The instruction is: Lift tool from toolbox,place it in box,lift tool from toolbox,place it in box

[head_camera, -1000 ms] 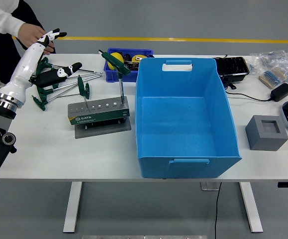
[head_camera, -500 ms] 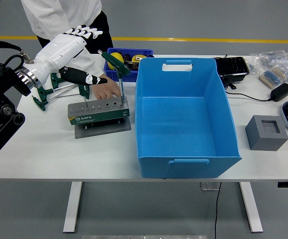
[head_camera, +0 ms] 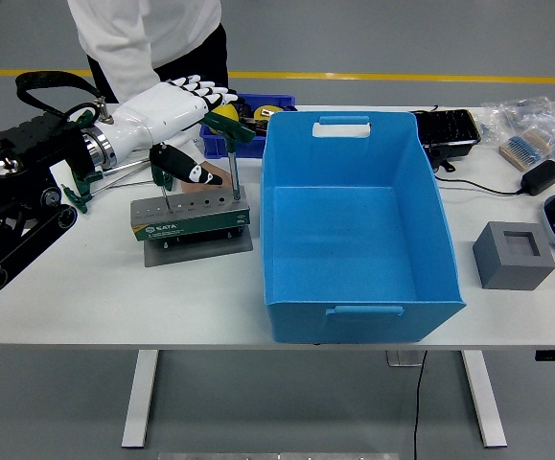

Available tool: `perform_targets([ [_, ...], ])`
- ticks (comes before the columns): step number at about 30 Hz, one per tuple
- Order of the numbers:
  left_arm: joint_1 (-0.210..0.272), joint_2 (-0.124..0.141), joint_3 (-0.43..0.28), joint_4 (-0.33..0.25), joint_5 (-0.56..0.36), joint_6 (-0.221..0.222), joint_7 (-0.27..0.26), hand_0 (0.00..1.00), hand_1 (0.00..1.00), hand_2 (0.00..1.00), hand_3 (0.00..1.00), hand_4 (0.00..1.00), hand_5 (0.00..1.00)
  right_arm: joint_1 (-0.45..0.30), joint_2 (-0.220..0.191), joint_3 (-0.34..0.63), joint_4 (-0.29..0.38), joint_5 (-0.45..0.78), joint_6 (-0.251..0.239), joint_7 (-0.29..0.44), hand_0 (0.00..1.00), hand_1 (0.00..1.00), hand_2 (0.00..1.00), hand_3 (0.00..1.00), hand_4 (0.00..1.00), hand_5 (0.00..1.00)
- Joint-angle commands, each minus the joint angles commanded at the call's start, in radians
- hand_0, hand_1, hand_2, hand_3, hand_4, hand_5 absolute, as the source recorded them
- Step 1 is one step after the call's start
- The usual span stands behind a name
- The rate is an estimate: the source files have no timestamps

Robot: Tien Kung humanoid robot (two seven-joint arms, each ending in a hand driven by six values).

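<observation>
While it hovers, the left robot hand: (head_camera: 176, 115) white, fingers spread and holding nothing, thumb pointing down toward the tool holder; its fingers hang just above and behind the holder's right half, touching no tool.
Left arm: black, comes in from the left edge, forearm roughly level over the desk (head_camera: 85, 287), wrist turned so the palm faces right and down.
Right arm: not in view.
Step in hand: by my reading, the approach to the 1st lift; no tool has been gripped and the blue box (head_camera: 358, 225) is empty.
Next move calls for: lowering the spread fingers around 1 green handle, closing on it, then pulling straight up so the shaft clears its hole before swinging right over the box wall.
Tool holder: (head_camera: 189, 217) grey block on a flat plate, left of the box and just beside it, with a row of holes along its top.
Tall wrench: (head_camera: 227, 134) green T-handle, upright in the holder's right end, handle level with the robot hand.
Short wrench: (head_camera: 159, 174) green handle, upright at the holder's left end, directly under the palm.
Loose wrenches: (head_camera: 114, 172) lying on the desk behind the holder, partly hidden by the arm.
Person: (head_camera: 148, 38) stands at the far side; a hand (head_camera: 210, 178) rests on the desk just behind the holder.
</observation>
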Motion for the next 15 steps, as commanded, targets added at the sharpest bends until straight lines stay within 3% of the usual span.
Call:
perform_targets([
  [5,-0.043,-0.039,0.041,0.087,0.014,0.000,0.008,0.998,0.998,0.998,0.956,0.998,0.416,0.001,0.000,0.007,0.001,-0.011,-0.002,-0.004,0.677,0.638,0.715,0.563,0.790,0.723],
  [13,-0.087,-0.107,0.035,0.221,-0.031,-0.026,0.082,0.998,0.997,0.998,0.927,0.998,0.422,0.001,-0.001,0.016,0.002,-0.027,-0.003,-0.008,0.677,0.638,0.714,0.562,0.790,0.723],
  [14,-0.091,-0.115,0.032,0.235,-0.033,-0.025,0.086,0.916,0.901,0.946,0.894,0.998,0.447,0.001,-0.001,0.016,0.002,-0.029,-0.003,-0.009,0.678,0.638,0.714,0.563,0.790,0.724],
  [15,-0.095,-0.124,0.030,0.247,-0.035,-0.022,0.089,0.916,0.901,0.946,0.894,0.998,0.447,0.001,-0.001,0.018,0.003,-0.031,-0.003,-0.009,0.678,0.638,0.714,0.563,0.790,0.724],
])
